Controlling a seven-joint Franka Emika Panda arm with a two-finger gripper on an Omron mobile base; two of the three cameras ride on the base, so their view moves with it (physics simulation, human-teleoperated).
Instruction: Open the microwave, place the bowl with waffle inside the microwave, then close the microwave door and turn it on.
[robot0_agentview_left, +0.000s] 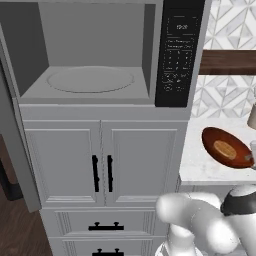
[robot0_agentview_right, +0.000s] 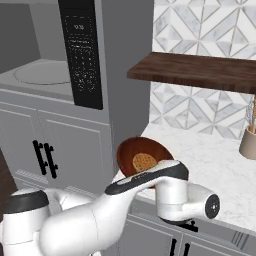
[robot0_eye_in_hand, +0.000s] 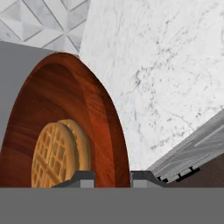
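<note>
rendered kitchen, grey cabinetry throughout. microwave (robot0_agentview_left: 100, 55) built into a tall grey column, cavity exposed with the round turntable (robot0_agentview_left: 90, 80) bare on its floor; black keypad panel (robot0_agentview_left: 179, 52) down the right side of the microwave. microwave door (robot0_agentview_left: 17, 150) swung wide to the left of the microwave, seen edge-on as a grey slab reaching down past the cabinets. directly under the microwave, two grey panelled cabinet doors (robot0_agentview_left: 100, 162) with short black vertical handles, and drawers (robot0_agentview_left: 105, 225) below those. dark wood floor (robot0_agentview_left: 15, 225) at the lower left.

right of the microwave, a white marble counter (robot0_agentview_right: 210, 160) against a grey-and-white geometric tile wall (robot0_agentview_right: 200, 30), with a dark wooden shelf (robot0_agentview_right: 195, 70) mounted on that wall above the counter. a beige holder (robot0_agentview_right: 248, 142) at the far right of the counter.

bowl (robot0_agentview_right: 142, 160) right of the microwave and lower than its cavity, over the counter's front edge, tipped up steeply with its inside facing the cameras. waffle (robot0_agentview_right: 145, 162) resting against the bowl's inner surface. gripper (robot0_eye_in_hand: 112, 177) clamped on the bowl's rim, one finger inside the bowl and one outside it, rim pinched between, as seen in the hand view.
</note>
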